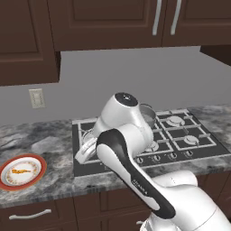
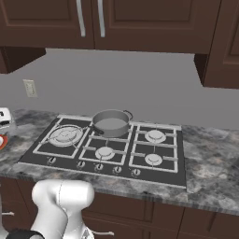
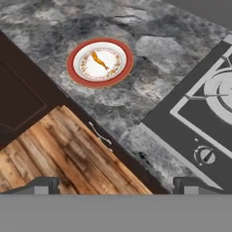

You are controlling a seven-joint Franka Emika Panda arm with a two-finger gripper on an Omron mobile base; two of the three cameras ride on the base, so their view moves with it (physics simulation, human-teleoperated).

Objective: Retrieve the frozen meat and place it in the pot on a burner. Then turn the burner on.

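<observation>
- My jaws stand spread wide, with nothing between them and touching nothing; one dark fingertip point(image 3: 38, 185) rises at each lower corner of the hand view, above the wooden floor point(image 3: 68, 154) and the bench point(image 3: 149, 54) edge.
- The frozen meat point(image 3: 100, 60), a thin orange-brown piece, lies on the white plate point(image 3: 74, 68) with a red-orange rim, on the bench to the left of the cooktop point(image 1: 85, 167).
- The pot point(image 2: 111, 123), grey metal with small side handles, sits on a rear burner point(image 2: 114, 138) of the black cooktop, well apart from the plate.
- I can read no writing or brand marks except the small word "FRANKA" on my arm.
- The bench is grey veined stone; dark wood cabinets point(image 2: 140, 21) hang above a grey wall bearing a pale outlet point(image 1: 36, 98).
</observation>
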